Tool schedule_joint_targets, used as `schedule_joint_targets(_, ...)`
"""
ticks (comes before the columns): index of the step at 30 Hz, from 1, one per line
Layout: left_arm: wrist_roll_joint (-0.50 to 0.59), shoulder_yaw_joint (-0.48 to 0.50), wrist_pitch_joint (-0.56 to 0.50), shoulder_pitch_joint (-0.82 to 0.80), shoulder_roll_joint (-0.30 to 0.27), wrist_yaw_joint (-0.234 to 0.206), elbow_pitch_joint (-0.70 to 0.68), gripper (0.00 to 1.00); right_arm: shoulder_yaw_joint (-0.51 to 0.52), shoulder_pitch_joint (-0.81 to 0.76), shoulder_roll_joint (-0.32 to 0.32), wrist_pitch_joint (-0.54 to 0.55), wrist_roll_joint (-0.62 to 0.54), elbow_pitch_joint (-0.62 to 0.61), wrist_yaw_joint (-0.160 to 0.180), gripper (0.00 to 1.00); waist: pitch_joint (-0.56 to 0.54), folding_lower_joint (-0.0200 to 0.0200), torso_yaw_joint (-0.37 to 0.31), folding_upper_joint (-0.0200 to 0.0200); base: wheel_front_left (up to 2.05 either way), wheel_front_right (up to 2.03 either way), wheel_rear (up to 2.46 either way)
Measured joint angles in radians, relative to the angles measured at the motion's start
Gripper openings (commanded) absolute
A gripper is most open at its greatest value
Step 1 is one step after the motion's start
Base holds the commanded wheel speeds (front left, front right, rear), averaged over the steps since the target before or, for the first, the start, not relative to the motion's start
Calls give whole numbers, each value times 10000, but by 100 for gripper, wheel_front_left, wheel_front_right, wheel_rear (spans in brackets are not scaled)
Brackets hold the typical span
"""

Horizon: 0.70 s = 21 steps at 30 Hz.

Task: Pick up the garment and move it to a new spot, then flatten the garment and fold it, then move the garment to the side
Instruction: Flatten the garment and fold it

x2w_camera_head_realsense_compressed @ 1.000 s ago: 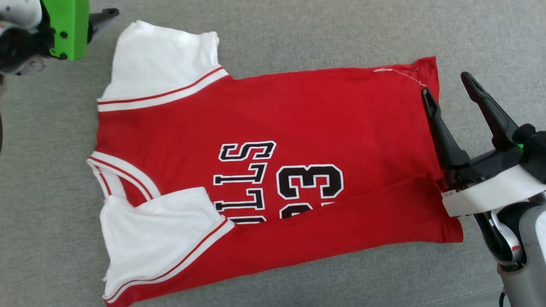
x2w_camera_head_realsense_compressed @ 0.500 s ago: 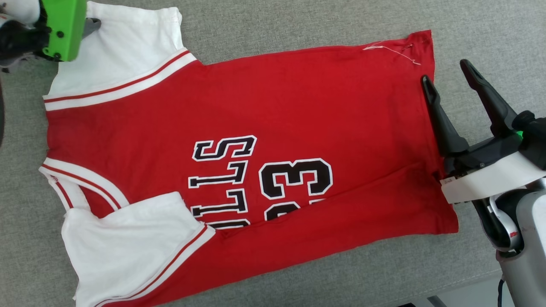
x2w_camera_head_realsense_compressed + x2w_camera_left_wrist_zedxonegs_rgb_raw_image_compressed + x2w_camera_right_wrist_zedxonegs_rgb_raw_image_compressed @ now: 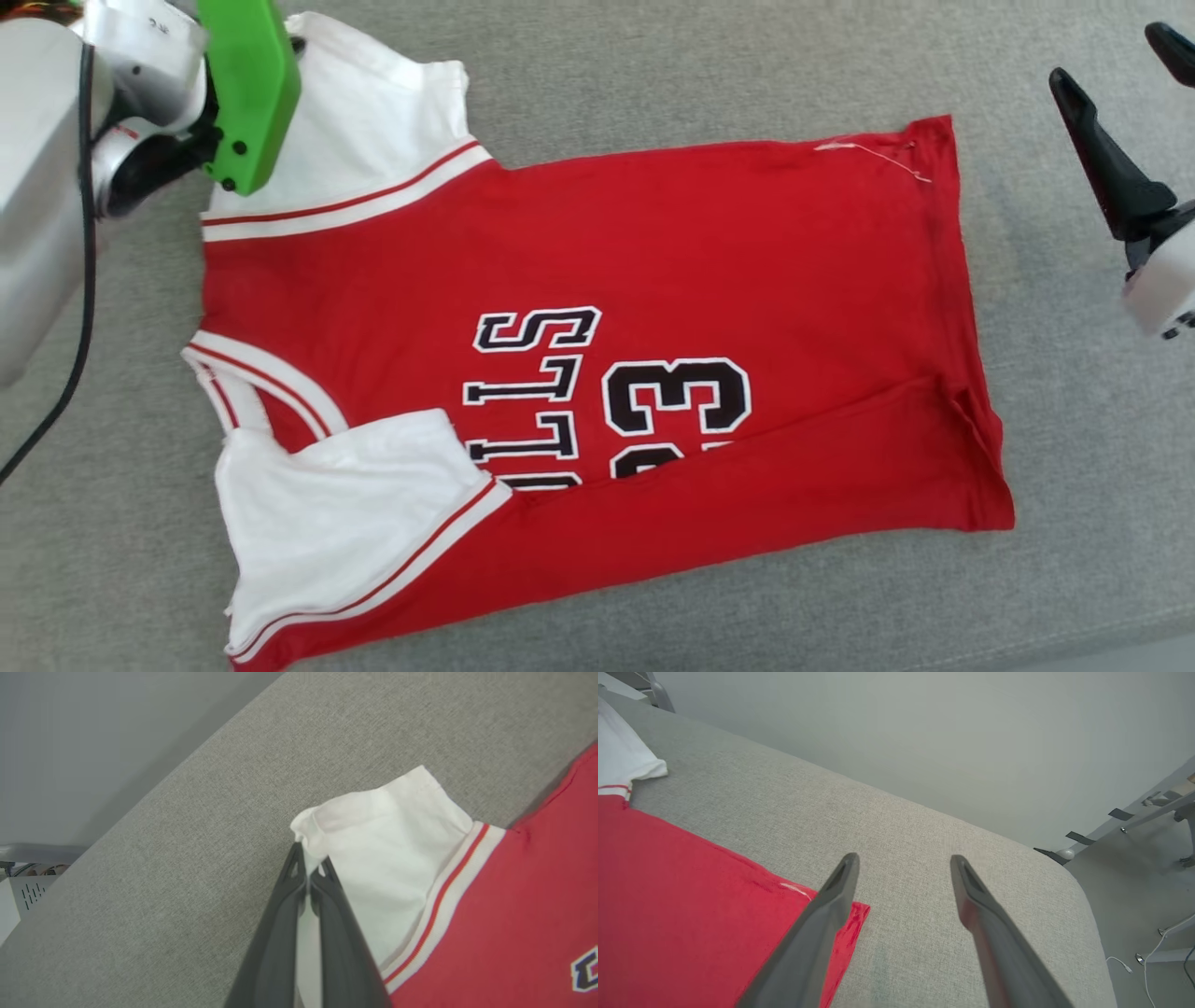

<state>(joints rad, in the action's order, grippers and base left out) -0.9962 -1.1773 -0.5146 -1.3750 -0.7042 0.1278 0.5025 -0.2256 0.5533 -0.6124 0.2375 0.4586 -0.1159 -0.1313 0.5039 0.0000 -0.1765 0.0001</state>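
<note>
The garment [image 3: 653,280] lies spread on the grey cushion [image 3: 653,75] under my head camera, collar at 9 o'clock, hem at 3. My left gripper [image 3: 309,861] is clenched on the corner of the white sleeve [image 3: 387,858] at 11 o'clock. My right gripper [image 3: 1111,58] hangs released at 2 o'clock, off the cloth.

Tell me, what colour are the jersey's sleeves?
The jersey has white sleeves with red-striped trim; the head view shows them best.

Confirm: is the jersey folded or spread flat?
Partly folded: the garment lies flat, its near side and sleeve turned over the front, hiding part of the lettering.
</note>
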Motion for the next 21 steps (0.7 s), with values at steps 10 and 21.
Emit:
schedule_joint_targets(10,324,-355,1022,195,157,0,-784,0,-1942,1833,-1622,4984,3099,1436,0,100,-280,0,816,0,0,0,0)
schedule_joint_targets(21,752,-383,1361,-97,445,-2,-1490,0,-3202,3102,-909,5939,3290,3699,0,100,287,0,1400,0,0,0,0)
